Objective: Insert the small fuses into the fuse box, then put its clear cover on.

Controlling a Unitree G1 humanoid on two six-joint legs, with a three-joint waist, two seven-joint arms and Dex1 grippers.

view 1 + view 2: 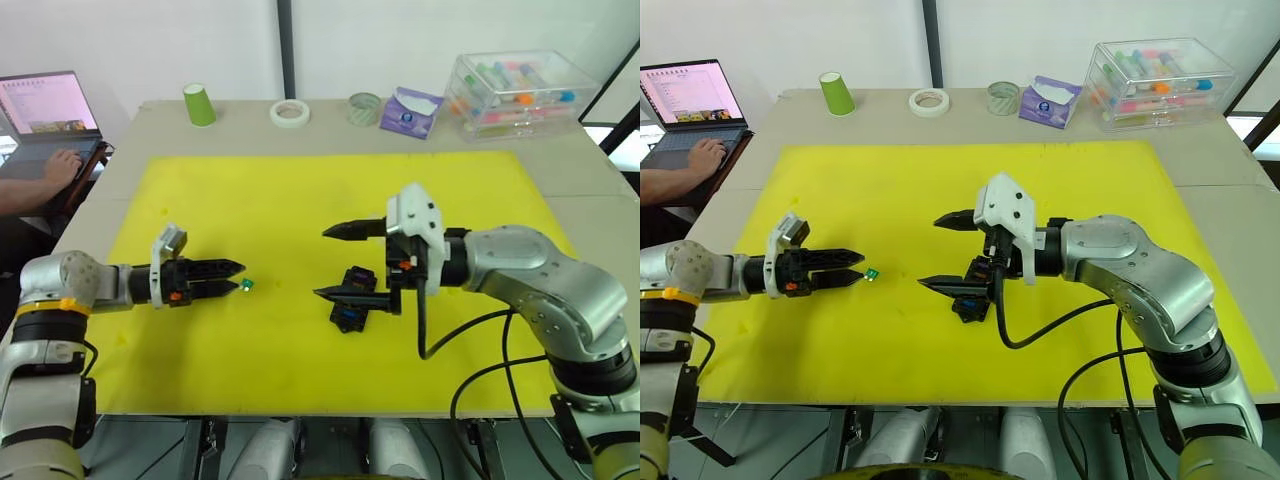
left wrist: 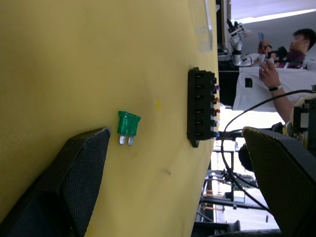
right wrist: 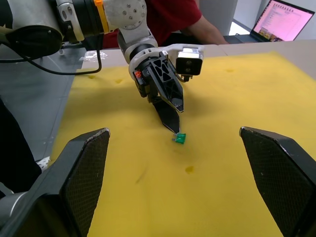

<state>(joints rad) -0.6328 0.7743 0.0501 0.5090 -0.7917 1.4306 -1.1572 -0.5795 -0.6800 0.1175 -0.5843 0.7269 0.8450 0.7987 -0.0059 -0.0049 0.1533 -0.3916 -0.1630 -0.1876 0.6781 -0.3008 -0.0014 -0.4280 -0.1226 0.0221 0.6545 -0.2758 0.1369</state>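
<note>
One green fuse lies flat on the yellow mat, just off the tips of my left gripper. That gripper is open and holds nothing; in the left wrist view the green fuse rests between its fingers, nearer one of them. The black fuse box sits mid-mat with several coloured fuses in its slots. My right gripper hovers open above the box's left end, empty. A transparent piece, apparently the clear cover, lies on the mat beyond the box.
At the table's far edge stand a green cup, two tape rolls, a purple packet and a large clear storage box. A laptop with a person's hand on it is at far left.
</note>
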